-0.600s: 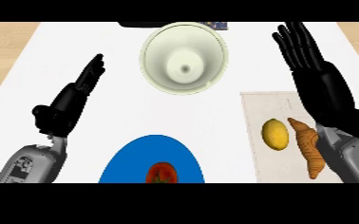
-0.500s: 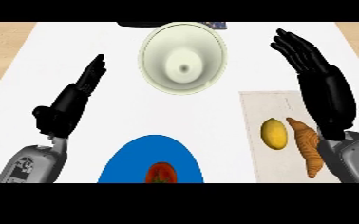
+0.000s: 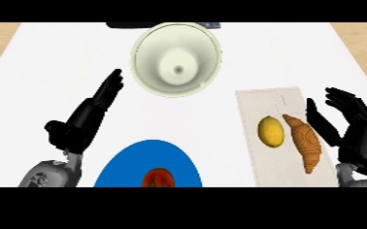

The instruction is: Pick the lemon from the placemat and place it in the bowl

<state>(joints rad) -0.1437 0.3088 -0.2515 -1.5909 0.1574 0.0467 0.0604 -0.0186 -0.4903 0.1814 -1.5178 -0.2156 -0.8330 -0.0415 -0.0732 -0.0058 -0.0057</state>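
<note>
A yellow lemon (image 3: 271, 131) lies on the beige placemat (image 3: 276, 106) at the right, beside a brown croissant (image 3: 305, 142). The pale green bowl (image 3: 175, 58) stands at the far middle of the counter and holds nothing. My right hand (image 3: 342, 126) hovers open over the placemat's right edge, just right of the croissant and apart from the lemon. At the left, my left hand (image 3: 90, 116) rests open with its fingers pointing up.
A blue plate (image 3: 125, 165) with a red tomato (image 3: 157, 178) sits at the near middle, cut by the lower edge. A dark object (image 3: 136, 25) lies behind the bowl. Wooden floor shows at the far corners.
My right hand has come back and down from beside the bowl to the placemat's right edge, near the croissant. The left hand has moved a little to the right and back.
</note>
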